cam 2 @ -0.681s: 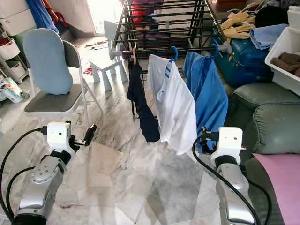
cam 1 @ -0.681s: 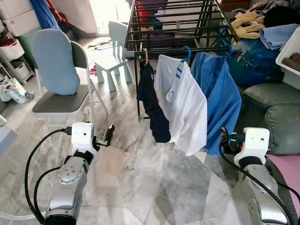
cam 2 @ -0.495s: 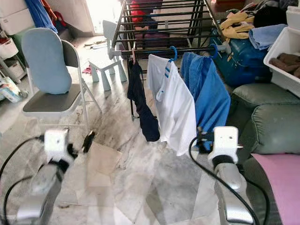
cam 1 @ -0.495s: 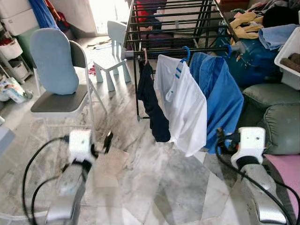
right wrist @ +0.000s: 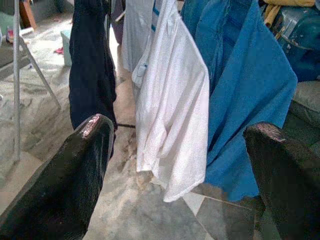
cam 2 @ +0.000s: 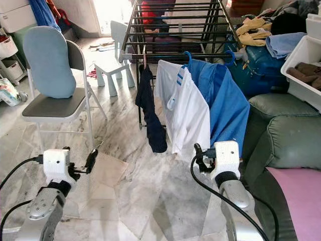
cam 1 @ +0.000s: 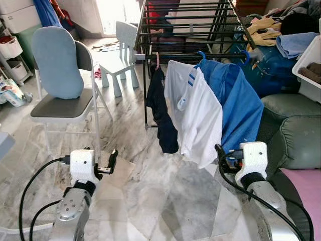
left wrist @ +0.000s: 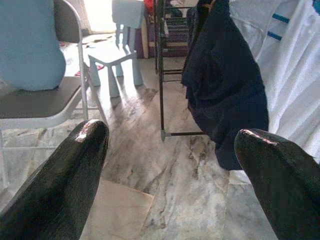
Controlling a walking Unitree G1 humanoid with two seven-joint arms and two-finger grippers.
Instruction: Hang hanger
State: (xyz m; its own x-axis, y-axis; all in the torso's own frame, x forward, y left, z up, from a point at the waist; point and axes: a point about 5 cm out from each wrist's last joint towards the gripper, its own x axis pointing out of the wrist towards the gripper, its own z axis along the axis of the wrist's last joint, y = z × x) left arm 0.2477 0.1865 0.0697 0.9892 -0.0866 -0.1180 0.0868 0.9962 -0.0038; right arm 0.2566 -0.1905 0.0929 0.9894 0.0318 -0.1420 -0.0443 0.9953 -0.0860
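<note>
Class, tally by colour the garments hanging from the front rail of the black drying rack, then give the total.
Dark navy garment: 1
White shirt: 1
Blue shirt: 1
Total: 3

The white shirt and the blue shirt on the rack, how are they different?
The white shirt has blue stripes by its collar; the blue shirt is plain blue. The white shirt hangs between the dark garment and the blue shirt; the blue shirt hangs last, nearest the sofa. Both hang on blue hangers from the drying rack.
</note>
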